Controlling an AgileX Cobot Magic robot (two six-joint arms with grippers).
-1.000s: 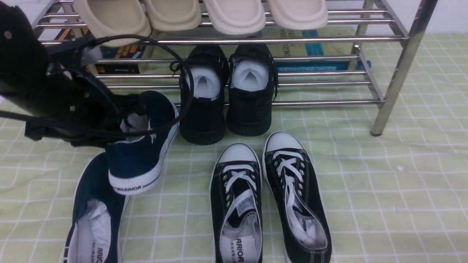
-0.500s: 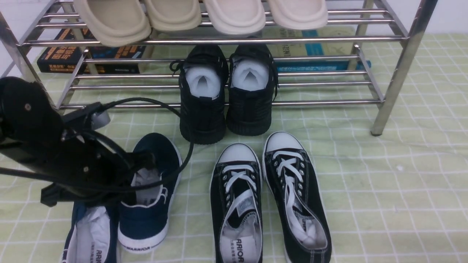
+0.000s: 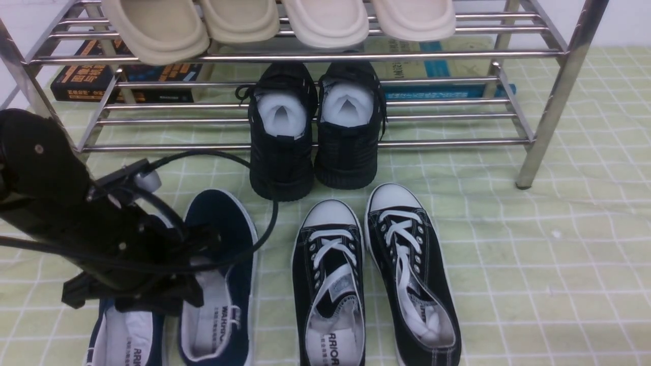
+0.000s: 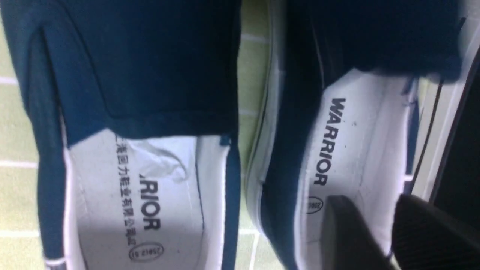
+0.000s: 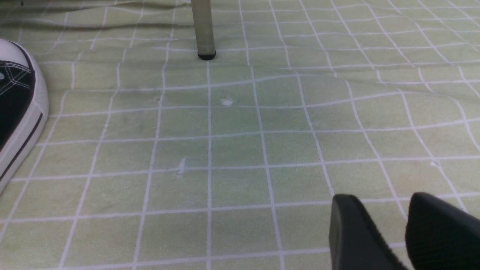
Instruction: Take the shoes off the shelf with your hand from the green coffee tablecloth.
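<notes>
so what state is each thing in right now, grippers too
left jaws: open, no shoe clamped
right jaws: open
navy slip-ons: both upright on the cloth, off the rack
white-toed lace-ups: laced, on the cloth
all-black sneakers: paper-stuffed, on the lower tier
beige clogs: on the upper tier
shoe rack: standing
green cloth: spread, slightly wrinkled

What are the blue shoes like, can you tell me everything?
The two navy-blue canvas slip-on shoes are lace-free, with white rubber soles, pale linings and black WARRIOR lettering inside. They sit upright side by side on the pale green gridded cloth, soles apart. White paper shows in one. The black left gripper partly hides them.
</notes>
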